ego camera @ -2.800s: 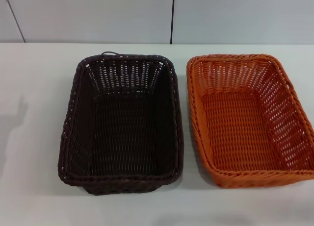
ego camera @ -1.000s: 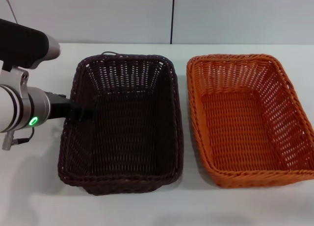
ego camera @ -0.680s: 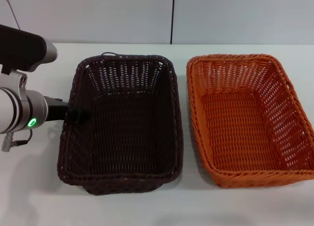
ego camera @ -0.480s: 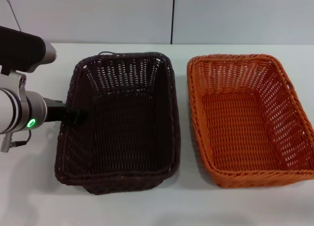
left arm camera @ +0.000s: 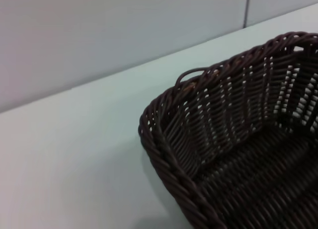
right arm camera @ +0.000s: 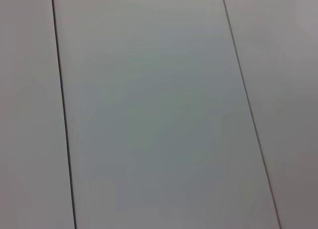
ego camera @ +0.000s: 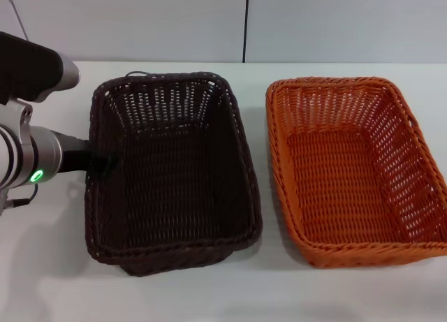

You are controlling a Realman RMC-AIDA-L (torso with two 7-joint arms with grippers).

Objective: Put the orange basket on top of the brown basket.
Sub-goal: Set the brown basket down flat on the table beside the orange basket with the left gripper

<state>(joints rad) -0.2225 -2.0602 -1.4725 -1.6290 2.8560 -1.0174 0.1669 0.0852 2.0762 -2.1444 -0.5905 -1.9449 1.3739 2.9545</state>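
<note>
The brown basket (ego camera: 174, 182) lies empty on the white table, left of centre, turned slightly askew. The orange basket (ego camera: 342, 182) lies empty beside it on the right, a narrow gap between them. My left gripper (ego camera: 105, 161) reaches in from the left and is closing on the brown basket's left rim, its dark fingers hard to tell apart from the weave. The left wrist view shows the far left corner of the brown basket (left arm camera: 164, 139). My right gripper is out of view; its wrist view shows only a pale panelled wall.
The white table (ego camera: 42, 266) runs back to a grey panelled wall (ego camera: 140, 22). My left arm (ego camera: 28, 161) lies over the table's left side. The orange basket's right rim reaches the head view's right edge.
My left arm came in and reached the brown basket's left rim. It has since drawn back to the left, dragging the brown basket left and turning it slightly. The orange basket has not moved.
</note>
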